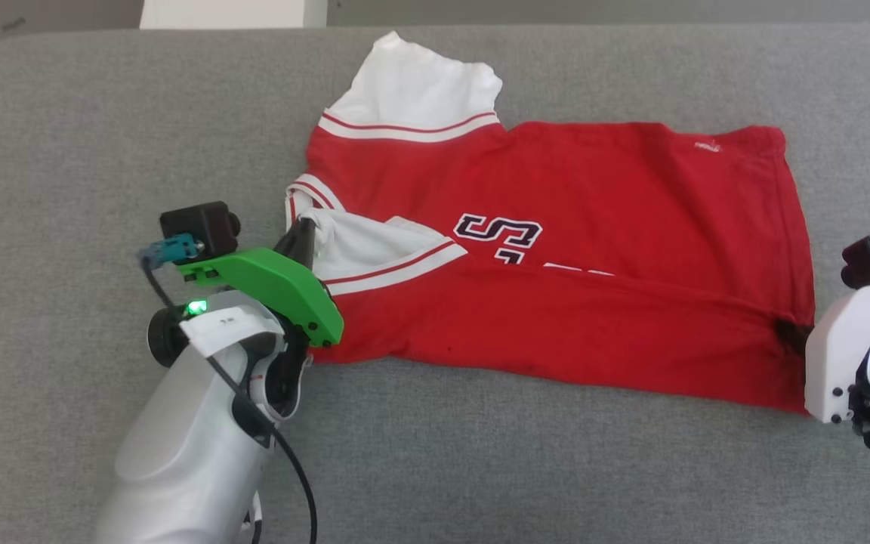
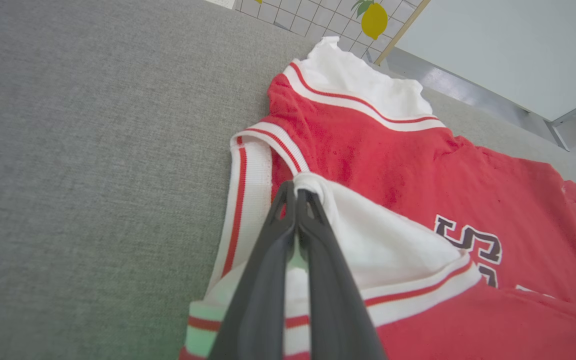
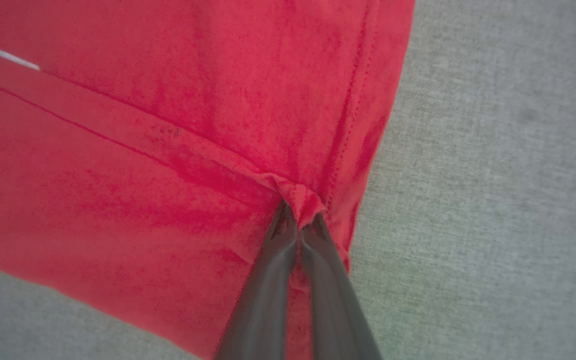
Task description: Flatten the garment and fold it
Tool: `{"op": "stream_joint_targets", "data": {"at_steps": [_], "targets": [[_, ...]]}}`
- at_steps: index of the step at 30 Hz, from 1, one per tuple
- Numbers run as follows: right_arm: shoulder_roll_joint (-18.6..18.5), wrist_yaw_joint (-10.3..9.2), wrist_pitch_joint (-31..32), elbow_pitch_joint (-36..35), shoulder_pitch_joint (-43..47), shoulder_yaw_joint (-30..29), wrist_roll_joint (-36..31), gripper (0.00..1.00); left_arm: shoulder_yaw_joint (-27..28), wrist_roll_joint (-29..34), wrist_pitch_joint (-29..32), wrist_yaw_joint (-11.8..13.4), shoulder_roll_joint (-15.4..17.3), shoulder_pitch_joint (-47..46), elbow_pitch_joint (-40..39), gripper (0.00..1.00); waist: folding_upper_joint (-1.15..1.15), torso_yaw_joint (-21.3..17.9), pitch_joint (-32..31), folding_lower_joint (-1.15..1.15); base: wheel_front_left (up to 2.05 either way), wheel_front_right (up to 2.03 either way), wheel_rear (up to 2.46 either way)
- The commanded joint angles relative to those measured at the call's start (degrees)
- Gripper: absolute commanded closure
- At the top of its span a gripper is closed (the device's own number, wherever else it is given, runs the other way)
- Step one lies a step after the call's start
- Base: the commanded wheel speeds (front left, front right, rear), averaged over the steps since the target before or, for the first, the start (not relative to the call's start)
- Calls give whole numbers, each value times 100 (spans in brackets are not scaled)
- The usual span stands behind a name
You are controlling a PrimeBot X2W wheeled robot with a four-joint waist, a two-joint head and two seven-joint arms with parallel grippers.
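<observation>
Garment (image 1: 593, 227) lies spread sideways on the grey fabric surface (image 1: 65, 113), collar end toward the robot's left, hem toward its right. The near long edge is folded up over the body; a crease runs the whole length and the flap hides the lower half of the dark lettering (image 1: 499, 230).

Far sleeve (image 1: 412, 83): white, flat, pointing away, with a red-and-white striped band where it meets the red body.

Near sleeve (image 1: 363, 249): white, turned in over the red front, striped band showing.

Left arm carries a green bracket (image 1: 269, 279). Left gripper (image 1: 303, 227) sits at the collar end. In the left wrist view its (image 2: 295, 192) jaws are pressed together on a pinch of the near sleeve's white cloth, beside the striped collar.

Right gripper (image 1: 790, 332) sits at the hem end, on the crease. In the right wrist view its (image 3: 298, 220) jaws are clamped on a small bunch of red cloth just inside the stitched hem.
</observation>
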Motion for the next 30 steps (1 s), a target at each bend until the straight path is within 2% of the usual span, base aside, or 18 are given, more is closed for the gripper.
{"op": "stream_joint_targets", "data": {"at_steps": [1,6,7,8,9,15,20,24,30], "targets": [[-9,-9,60,121,-94,101,23,100,-53,62,-22,-47,-18,-129,167,100,0,-39,226,0,0,0,0],[-60,-9,172,335,-145,301,114,100,-123,58,-60,-136,-107,-234,598,100,0,-32,232,0,0,0,0],[-54,-9,140,352,-156,302,135,96,-121,57,-84,-152,-111,-254,671,100,0,-31,207,0,0,0,0],[-42,-9,119,361,-161,294,163,61,-122,77,-109,-152,-96,-273,724,71,0,-31,178,0,0,0,0],[-23,-9,92,368,-157,261,205,0,-109,94,-157,-148,-83,-296,768,0,0,-27,132,0,0,0,0],[75,-9,-250,158,35,-85,359,0,91,117,-623,-142,18,-273,603,0,0,24,-267,0,0,0,0],[278,-9,-453,-168,438,-570,372,0,162,185,-763,90,219,240,92,0,0,64,-677,0,0,0,0],[432,-9,-405,-513,844,-866,286,0,18,223,-257,432,467,812,-367,0,0,108,-917,0,0,0,0],[724,-9,-247,-1092,1261,-1243,138,0,-245,77,858,920,736,1458,-1107,0,0,98,-1050,0,0,0,0]]}}
